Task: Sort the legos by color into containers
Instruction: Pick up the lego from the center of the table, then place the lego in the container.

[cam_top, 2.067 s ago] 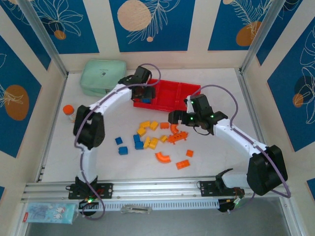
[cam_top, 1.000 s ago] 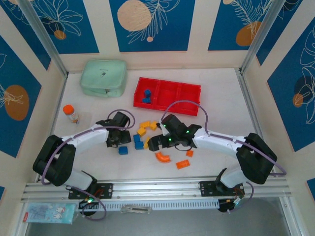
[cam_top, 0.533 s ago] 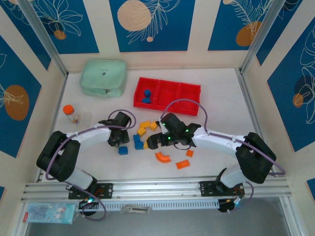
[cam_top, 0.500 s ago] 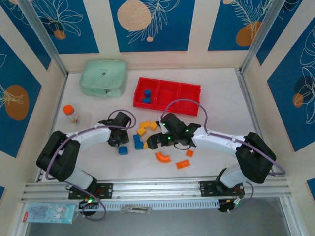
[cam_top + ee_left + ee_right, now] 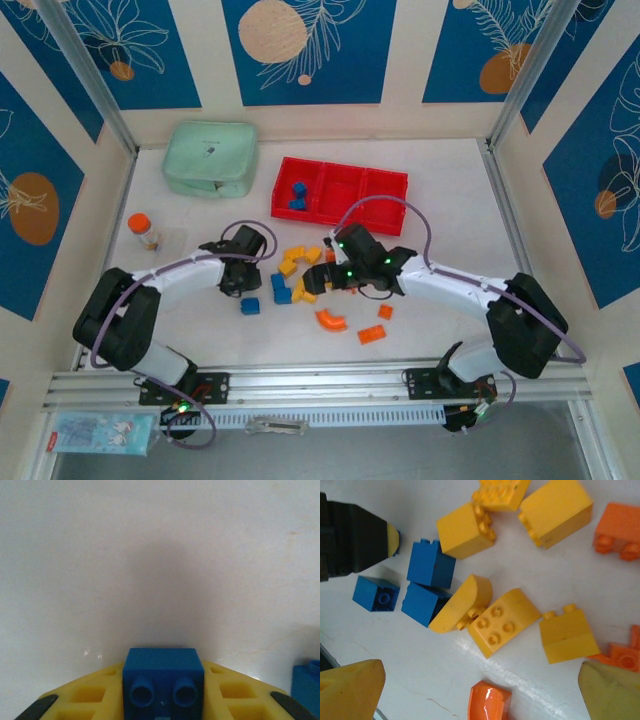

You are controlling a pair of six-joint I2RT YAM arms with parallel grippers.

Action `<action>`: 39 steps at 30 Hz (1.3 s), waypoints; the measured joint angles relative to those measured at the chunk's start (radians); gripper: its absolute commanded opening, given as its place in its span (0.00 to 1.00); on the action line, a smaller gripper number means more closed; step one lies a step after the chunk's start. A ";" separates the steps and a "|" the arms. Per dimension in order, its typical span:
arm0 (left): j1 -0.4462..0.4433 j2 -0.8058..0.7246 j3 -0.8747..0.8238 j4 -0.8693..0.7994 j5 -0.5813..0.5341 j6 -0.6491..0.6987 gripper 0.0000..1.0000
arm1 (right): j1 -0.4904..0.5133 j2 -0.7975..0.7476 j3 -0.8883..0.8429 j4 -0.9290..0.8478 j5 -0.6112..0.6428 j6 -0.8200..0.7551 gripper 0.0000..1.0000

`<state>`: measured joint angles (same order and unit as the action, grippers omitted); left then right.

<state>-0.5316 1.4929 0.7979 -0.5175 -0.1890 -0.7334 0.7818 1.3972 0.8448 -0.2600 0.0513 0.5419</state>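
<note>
Picking up a blue brick [image 5: 162,672]
The left gripper [image 5: 243,283] is closed on it, beside the pile [image 5: 310,290]; the right gripper [image 5: 480,695] hangs open over yellow bricks [image 5: 505,622]. Next move, probably: lift it to the tray [image 5: 345,192], into its left compartment, where blue ones [image 5: 297,195] lie.

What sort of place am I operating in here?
Probably a robot-lab test cell: a white table boxed in by blue leaf-print wall panels, an aluminium mounting rail, and plastic toy bricks near a red plastic tray.
</note>
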 measured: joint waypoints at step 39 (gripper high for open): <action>0.029 0.910 1.427 -0.137 -0.032 0.345 0.51 | -0.362 -0.030 0.085 -0.044 -0.034 -0.045 0.99</action>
<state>-0.5030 2.4027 2.2246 -0.6540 -0.2214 -0.3882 0.4202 1.3674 0.9302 -0.3042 0.0174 0.4969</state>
